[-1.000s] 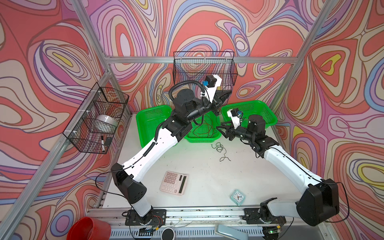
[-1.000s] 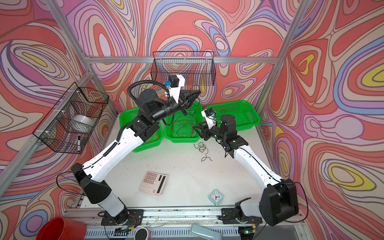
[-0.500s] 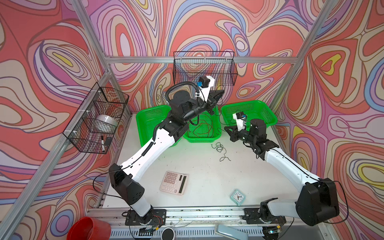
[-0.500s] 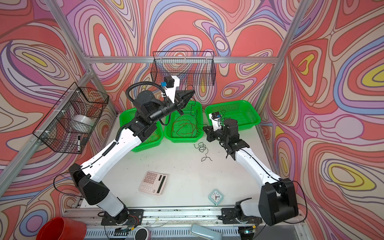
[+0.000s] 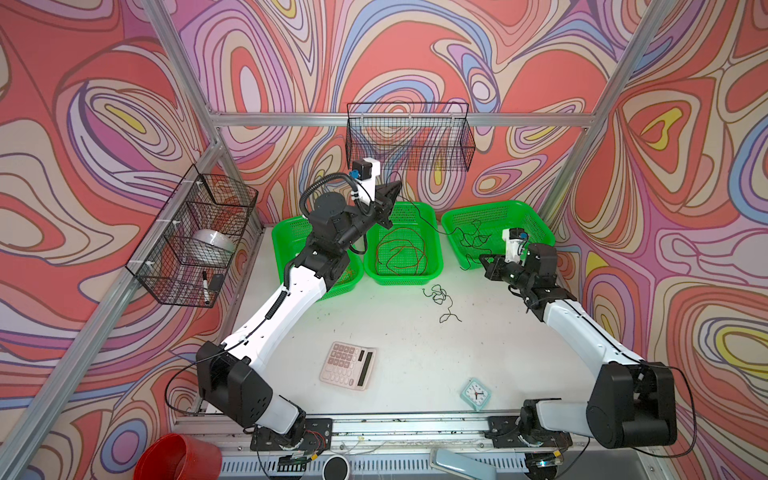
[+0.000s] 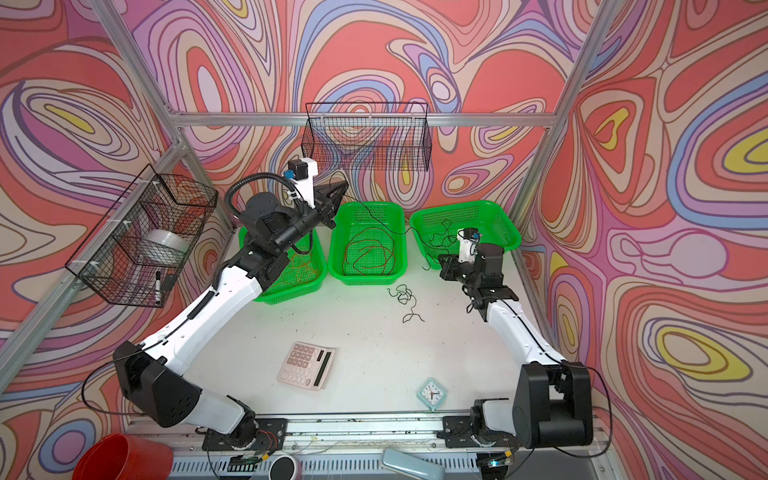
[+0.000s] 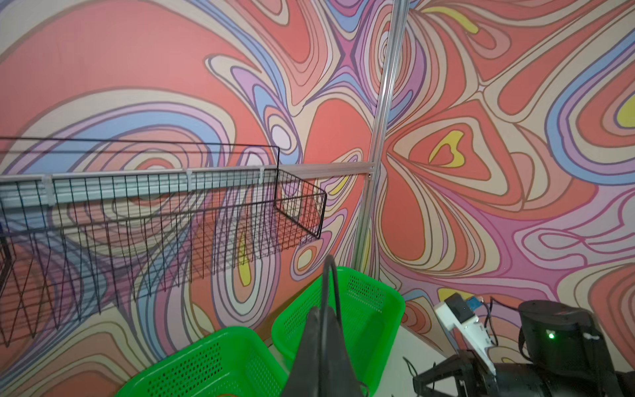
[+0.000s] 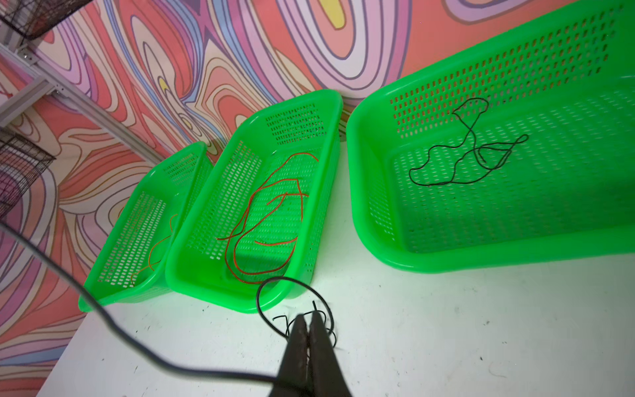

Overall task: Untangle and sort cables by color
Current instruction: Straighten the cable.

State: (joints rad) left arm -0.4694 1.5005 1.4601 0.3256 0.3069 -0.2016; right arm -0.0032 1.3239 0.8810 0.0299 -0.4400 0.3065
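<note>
Along the far edge of the table (image 5: pixel 415 353), three green baskets are lined up and sorting is judged mostly done: orange cables (image 6: pixel 301 266) are seen in the left basket (image 5: pixel 286 226), red cables (image 5: pixel 401 249) in the middle basket (image 5: pixel 405 280), and one black cable (image 8: pixel 470 151) in the right basket (image 5: pixel 498 205). Two black pieces are judged outstanding. A strung black cable (image 5: pixel 424 218) is stretched from the left gripper (image 5: pixel 395 188), which is raised above the far edge with fingers pressed together on it. The cable is run across the middle basket toward the right basket's near left corner, where it appears pinched by the right gripper (image 5: pixel 486 262), fingers closed and loops bunched round the tips. A loose black tangle (image 5: pixel 438 295) is lying on bare table just in front of the middle basket, untouched. The surface is white, scuffed and speckled. A pink calculator (image 5: pixel 348 365) and a small teal clock (image 5: pixel 476 394) are placed toward the near edge, well apart from the cables. The room is walled in swirl pattern on an aluminium frame. One wire basket (image 5: pixel 409 137) is hung on the back wall and a side wire basket (image 5: pixel 195 237) on the left wall. A red bucket (image 5: pixel 178 457) is seen below the near left corner.
</note>
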